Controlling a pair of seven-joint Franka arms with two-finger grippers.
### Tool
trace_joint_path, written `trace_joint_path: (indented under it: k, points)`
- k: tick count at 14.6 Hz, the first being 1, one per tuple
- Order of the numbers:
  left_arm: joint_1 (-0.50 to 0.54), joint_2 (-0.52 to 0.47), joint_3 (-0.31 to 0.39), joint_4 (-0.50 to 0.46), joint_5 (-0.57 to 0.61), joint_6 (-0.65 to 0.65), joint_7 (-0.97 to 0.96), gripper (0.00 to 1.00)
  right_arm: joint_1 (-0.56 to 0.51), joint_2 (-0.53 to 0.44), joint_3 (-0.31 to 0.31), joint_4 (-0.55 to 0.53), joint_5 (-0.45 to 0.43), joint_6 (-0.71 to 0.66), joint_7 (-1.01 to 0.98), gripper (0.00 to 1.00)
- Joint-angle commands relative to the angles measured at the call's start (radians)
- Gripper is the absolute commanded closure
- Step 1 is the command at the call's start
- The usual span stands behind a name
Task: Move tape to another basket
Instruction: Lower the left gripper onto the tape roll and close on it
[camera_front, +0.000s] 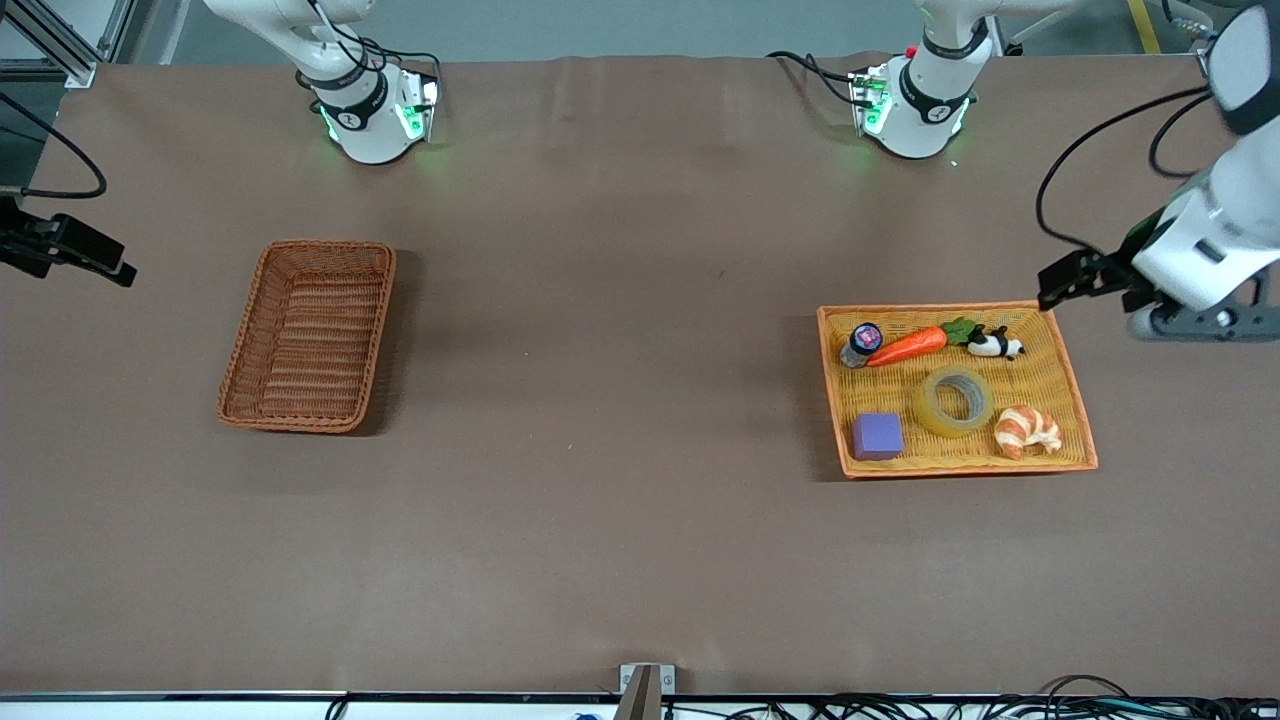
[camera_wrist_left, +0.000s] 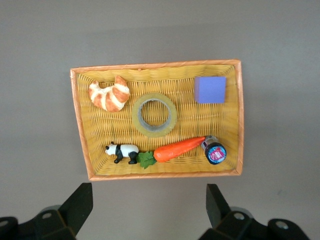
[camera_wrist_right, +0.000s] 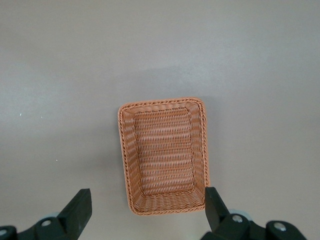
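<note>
The tape (camera_front: 953, 400) lies flat in the middle of the bright orange-yellow tray (camera_front: 960, 468), between a croissant and a carrot. It also shows in the left wrist view (camera_wrist_left: 154, 114). The reddish-brown basket (camera_front: 310, 340) stands empty toward the right arm's end of the table and shows whole in the right wrist view (camera_wrist_right: 165, 155). My left gripper (camera_wrist_left: 149, 197) is open and empty, high over the table beside the tray's edge nearest the robots' bases (camera_front: 1190, 325). My right gripper (camera_wrist_right: 146, 200) is open and empty, high over the table at the basket's end.
The tray also holds a croissant (camera_front: 1027, 431), a purple cube (camera_front: 877, 436), a carrot (camera_front: 910, 345), a panda figure (camera_front: 995, 345) and a small dark-capped bottle (camera_front: 862, 343). A wide stretch of brown table lies between tray and basket.
</note>
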Motion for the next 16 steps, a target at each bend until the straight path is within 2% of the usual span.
trace_joint_path:
  k: [1, 3, 7, 13, 16]
  points:
    - [0.000, 0.033, 0.003, -0.070, 0.018, 0.059, -0.003, 0.00, 0.005, -0.003, -0.003, -0.004, 0.011, -0.005, 0.002, 0.00]
    - [0.002, 0.094, 0.003, -0.099, 0.018, 0.105, -0.003, 0.00, 0.005, -0.003, -0.003, -0.005, 0.011, -0.005, 0.002, 0.00]
    - [0.010, 0.166, 0.030, -0.216, 0.020, 0.330, 0.008, 0.00, 0.006, -0.003, -0.003, -0.004, 0.011, -0.005, 0.002, 0.00]
    - [0.016, 0.349, 0.065, -0.217, 0.052, 0.407, 0.023, 0.04, 0.006, -0.003, -0.003, -0.004, 0.011, -0.005, 0.002, 0.00]
    - [0.016, 0.401, 0.065, -0.220, 0.052, 0.467, 0.022, 0.05, 0.006, -0.003, -0.003, -0.004, 0.011, -0.005, 0.002, 0.00]
